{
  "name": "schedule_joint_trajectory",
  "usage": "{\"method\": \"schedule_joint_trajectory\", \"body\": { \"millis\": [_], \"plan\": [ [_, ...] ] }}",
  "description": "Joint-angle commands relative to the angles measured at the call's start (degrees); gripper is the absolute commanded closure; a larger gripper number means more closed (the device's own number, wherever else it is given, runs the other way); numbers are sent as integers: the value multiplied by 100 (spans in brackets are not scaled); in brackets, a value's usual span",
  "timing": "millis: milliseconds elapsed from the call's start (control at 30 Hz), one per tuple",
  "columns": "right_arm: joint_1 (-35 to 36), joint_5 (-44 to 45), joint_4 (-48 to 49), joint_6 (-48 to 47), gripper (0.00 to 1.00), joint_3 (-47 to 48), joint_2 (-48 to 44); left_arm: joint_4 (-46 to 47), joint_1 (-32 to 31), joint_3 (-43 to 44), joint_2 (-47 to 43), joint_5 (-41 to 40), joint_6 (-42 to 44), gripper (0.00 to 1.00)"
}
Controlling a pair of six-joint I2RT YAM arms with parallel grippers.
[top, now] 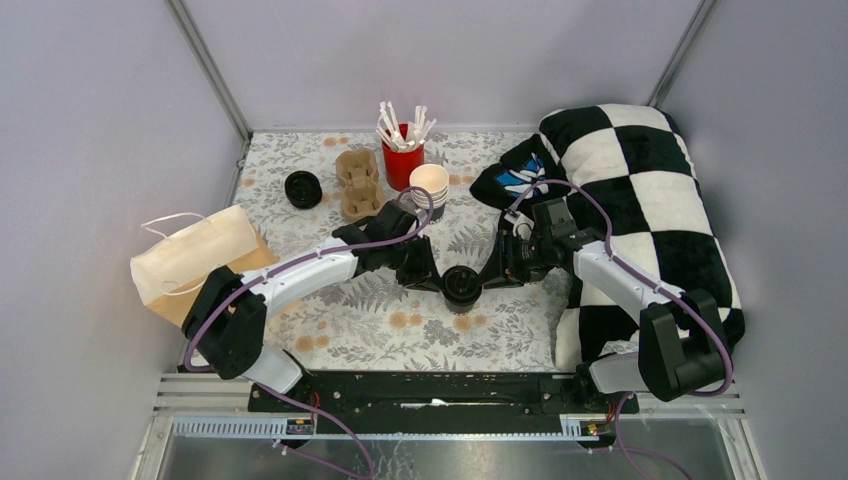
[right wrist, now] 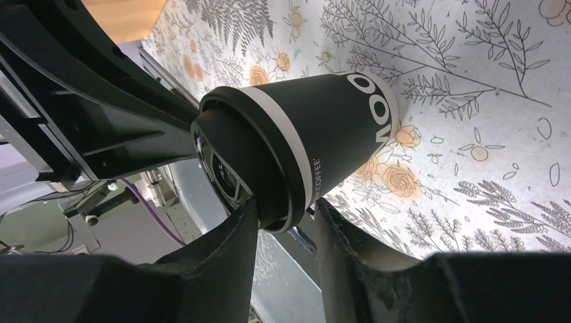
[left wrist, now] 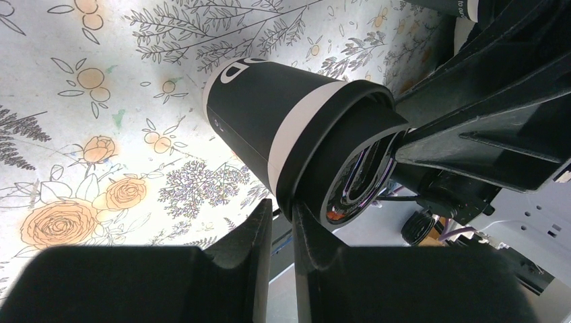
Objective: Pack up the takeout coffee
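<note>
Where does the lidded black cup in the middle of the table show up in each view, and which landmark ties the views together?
Top external: cup just below picture centre, lid up.
Left wrist: cup at centre, lid towards the lower right.
Right wrist: cup at centre, lid towards the lower left.
Shared landmark: the floral tablecloth behind the cup in all three.

overhead, the takeout cup [top: 462, 285] shows its dark top and a band of its side wall between the arms. left gripper [left wrist: 281, 210]: fingers blurred, cut off at the bottom edge, contact with the rim unclear. right gripper [right wrist: 286, 210]: same story, and the cup's lettering wraps out of sight.
</note>
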Motion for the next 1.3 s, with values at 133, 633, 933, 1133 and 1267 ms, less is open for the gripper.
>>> {"method": "schedule_joint_trajectory", "body": {
  "millis": [133, 633, 933, 1133, 1267],
  "plan": [
    [-345, 268, 241, -101, 58, -651, 475, -380, -154, -581, 856, -1295, 366, 81],
    [-333, -215, -911, -668, 36, 759, 103, -575, -149, 323, -222, -145, 95, 60],
    [-333, -371, -866, -699, 30, 883, 321, -397, -66, 711, -221, -1, 80, 51],
    [-335, -410, -895, -803, 23, 804, 377, -417, 16, 674, -350, -133, 94, 47],
    [-297, -614, -781, -816, 21, 719, 531, 124, 48, 532, -309, 299, 16, 38]
  ]
}}
